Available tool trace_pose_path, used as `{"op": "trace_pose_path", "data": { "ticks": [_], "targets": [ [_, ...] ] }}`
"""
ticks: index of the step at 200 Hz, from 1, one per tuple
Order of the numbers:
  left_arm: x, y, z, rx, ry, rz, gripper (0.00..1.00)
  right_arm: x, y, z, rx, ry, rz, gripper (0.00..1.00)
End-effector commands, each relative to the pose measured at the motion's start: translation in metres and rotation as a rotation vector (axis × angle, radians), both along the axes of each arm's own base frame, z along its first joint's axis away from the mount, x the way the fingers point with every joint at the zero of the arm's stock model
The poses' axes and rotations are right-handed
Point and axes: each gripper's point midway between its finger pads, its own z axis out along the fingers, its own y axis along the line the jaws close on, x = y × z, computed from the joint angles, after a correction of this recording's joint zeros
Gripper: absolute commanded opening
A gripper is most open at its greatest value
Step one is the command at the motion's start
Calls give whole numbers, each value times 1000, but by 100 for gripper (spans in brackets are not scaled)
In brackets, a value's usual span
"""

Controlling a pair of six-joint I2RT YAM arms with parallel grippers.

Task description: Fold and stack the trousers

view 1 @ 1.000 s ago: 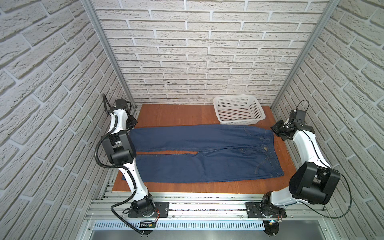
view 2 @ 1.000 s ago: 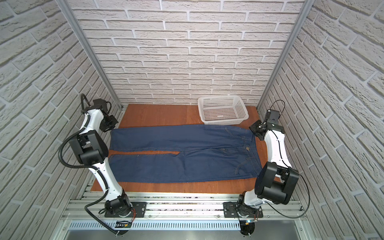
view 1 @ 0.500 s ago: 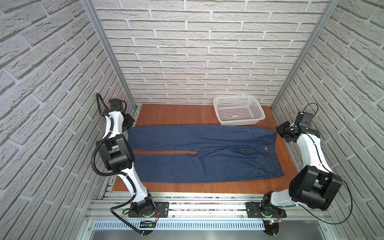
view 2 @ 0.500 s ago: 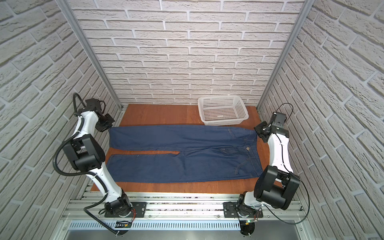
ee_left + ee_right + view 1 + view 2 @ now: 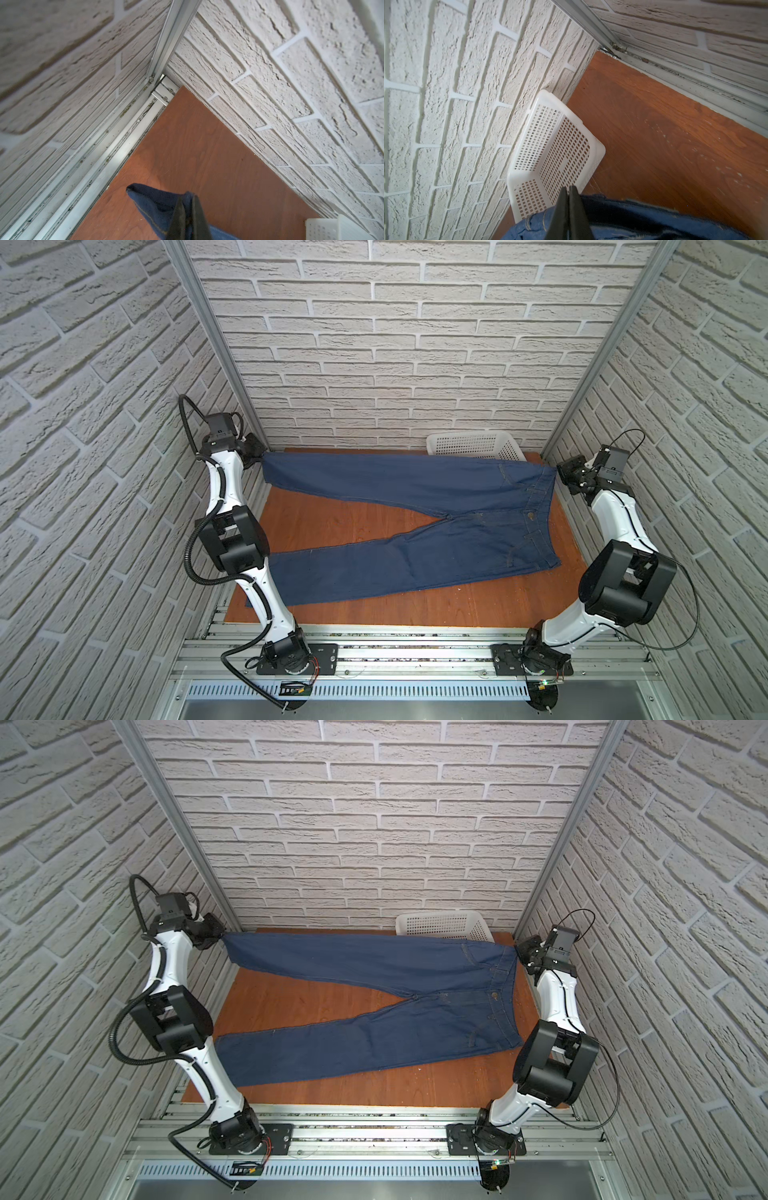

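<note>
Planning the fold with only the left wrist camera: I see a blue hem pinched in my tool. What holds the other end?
Observer: The right tool is shut on the trousers at the far waistband corner.
Operator: And the second leg?
Observer: Nothing holds it; it lies on the table, nearer the arm bases.
Operator: Where does the basket stand?
Observer: The basket stands against the back wall; the held leg hides its lower edge in both top views.
</note>
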Motion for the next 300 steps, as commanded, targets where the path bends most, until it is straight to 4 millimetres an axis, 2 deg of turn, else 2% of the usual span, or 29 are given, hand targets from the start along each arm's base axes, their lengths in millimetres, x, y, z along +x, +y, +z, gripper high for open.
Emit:
{"op": "trace_pose_path", "data": {
  "ticks": [1, 48, 80, 94, 114, 136, 163, 184, 223, 262, 300],
  "targets": [
    [16, 12, 23, 41, -107, -1, 0, 20, -24, 33, -33, -142, -36, 5],
    [30, 13, 34, 23, -143, -13, 0, 41, -39, 31, -6, -180, -45, 5],
    [21, 8, 36, 8, -158, -19, 0, 52, -40, 32, 3, -199, -19, 5],
    [7, 9, 41, 8, -185, -2, 0, 52, -39, 32, -5, -198, -8, 5],
    [-17, 23, 46, -28, -270, 52, 0, 44, -42, 26, -32, -157, -6, 5],
    [-37, 39, 30, -108, -272, 92, 0, 42, -46, 18, -38, -127, 17, 5],
    [-55, 37, 25, -130, -274, 98, 0, 35, -45, 5, -25, -111, 27, 5],
    [-74, 34, 30, -133, -288, 108, 0, 26, -42, -2, -38, -110, 31, 5],
    [-124, 33, 26, -131, -307, 169, 0, -8, -46, -9, -91, -80, -2, 5],
    [-167, 27, 0, -178, -299, 235, 0, -41, -50, -20, -134, -41, -49, 5],
    [-210, 19, -20, -179, -276, 304, 0, -67, -45, -28, -136, 30, -71, 5]
  ]
}}
